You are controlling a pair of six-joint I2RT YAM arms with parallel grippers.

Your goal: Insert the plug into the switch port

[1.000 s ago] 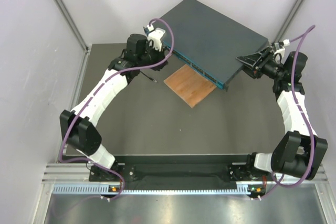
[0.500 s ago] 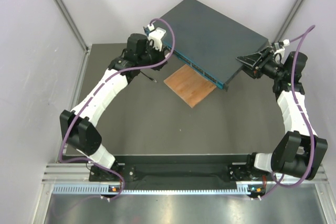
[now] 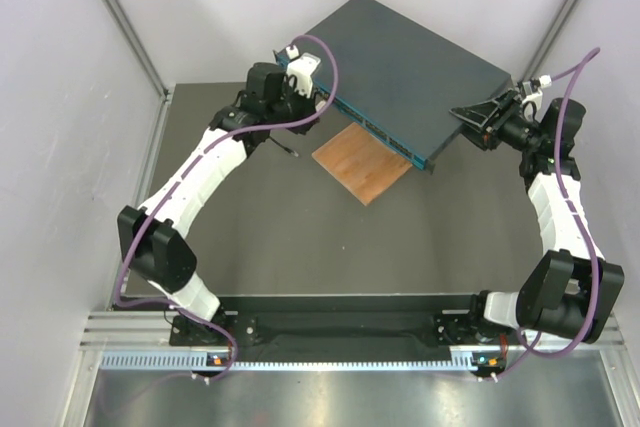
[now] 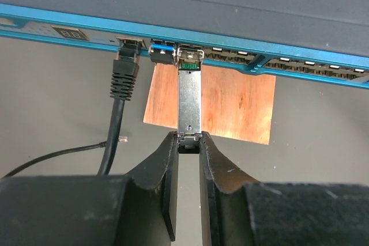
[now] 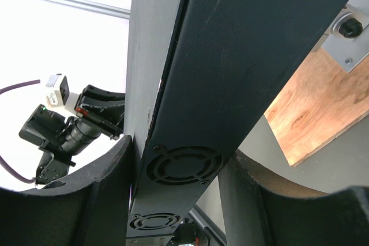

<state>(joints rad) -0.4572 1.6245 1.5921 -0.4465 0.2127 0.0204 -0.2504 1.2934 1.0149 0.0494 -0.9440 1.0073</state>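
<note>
The dark blue-grey switch (image 3: 410, 62) lies at the back with its teal port face (image 4: 300, 56) towards my left arm. My left gripper (image 4: 189, 140) is shut on the rear end of a silver metal module (image 4: 189, 99), whose front end sits in a switch port (image 4: 191, 56). A small pale connector on a thin black cable (image 4: 52, 156) lies loose on the table left of the fingers. A thicker black cable (image 4: 123, 79) sits in a port further left. My right gripper (image 5: 177, 155) is shut on the switch's right end (image 5: 242, 56).
A brown wooden square board (image 3: 361, 161) lies on the table under the switch's front edge, also in the left wrist view (image 4: 230, 105). Grey walls and metal posts enclose the dark table (image 3: 330, 247).
My left gripper has moved slightly towards the switch face with the silver module. The right arm and the switch have not moved.
</note>
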